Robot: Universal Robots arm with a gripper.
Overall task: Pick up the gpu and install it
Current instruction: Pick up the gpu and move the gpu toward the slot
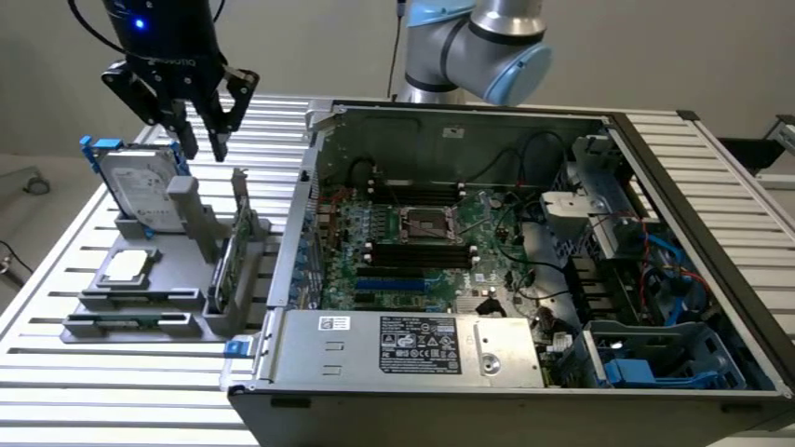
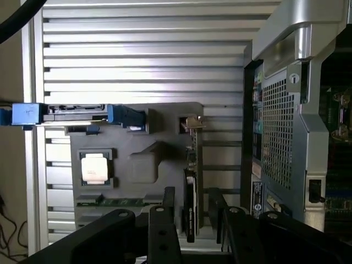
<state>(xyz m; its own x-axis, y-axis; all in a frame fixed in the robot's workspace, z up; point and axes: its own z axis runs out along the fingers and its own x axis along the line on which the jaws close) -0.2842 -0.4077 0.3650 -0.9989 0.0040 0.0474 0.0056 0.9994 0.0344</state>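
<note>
— Gpu (image 1: 229,268) on edge in its slot of the grey holder (image 1: 186,219), straight below the pincer (image 1: 203,142). The pincer hangs well above it, half open, with nothing in it. How would you go about taking it?

— Straight down, I'd say, with the thin board kept midway between the fingers (image 2: 161,220). That way they close on its flat faces, not on the silver bracket (image 2: 192,122). A skewed grip could wedge it in the slot.

— What does the wrist view add?

— Alignment. The card is seen edge-on, running into the gap between the fingers. The exterior view can't settle that.

— And the exterior view?

— Height, for one: there is clear air between the fingertips and the card's top edge. It also gives the surroundings. The hard drive (image 1: 134,182) and the processor (image 1: 128,265) sit on one side of the pincer. The open computer case (image 1: 497,126) is on the other, all on the slatted worktop (image 1: 74,391).
</note>
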